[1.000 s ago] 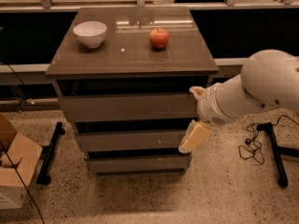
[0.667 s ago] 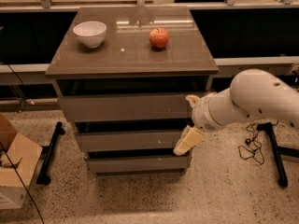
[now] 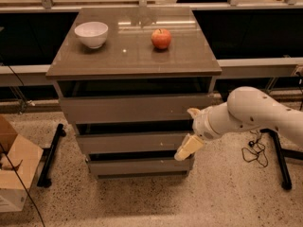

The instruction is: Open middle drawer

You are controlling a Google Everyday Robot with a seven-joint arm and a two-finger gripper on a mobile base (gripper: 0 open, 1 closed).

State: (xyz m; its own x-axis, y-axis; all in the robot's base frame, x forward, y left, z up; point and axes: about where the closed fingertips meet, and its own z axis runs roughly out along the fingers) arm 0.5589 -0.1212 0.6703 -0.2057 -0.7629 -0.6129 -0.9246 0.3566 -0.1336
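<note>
The grey-brown cabinet [image 3: 132, 60] has three stacked drawer fronts. The middle drawer [image 3: 128, 142] is the medium-height front between the tall top one [image 3: 132, 109] and the short bottom one [image 3: 137, 166]. It sits about flush with the others. My gripper [image 3: 187, 134] comes in from the right on a white arm [image 3: 255, 115]. It is at the right end of the middle drawer front. Its cream fingers are spread apart, the upper one [image 3: 193, 112] near the top drawer's lower edge and the lower one [image 3: 187, 148] at the middle drawer's lower right corner. It holds nothing.
A white bowl [image 3: 92, 33] and a red apple [image 3: 161, 38] stand on the cabinet top. An open cardboard box [image 3: 12, 174] is on the floor at the left. Black stand legs [image 3: 49, 157] [image 3: 279, 160] flank the cabinet, with a cable [image 3: 255, 148] at the right.
My arm has moved down and a little left toward the cabinet. The gripper has gone from higher up to the right end of the middle drawer front. The drawers have not moved.
</note>
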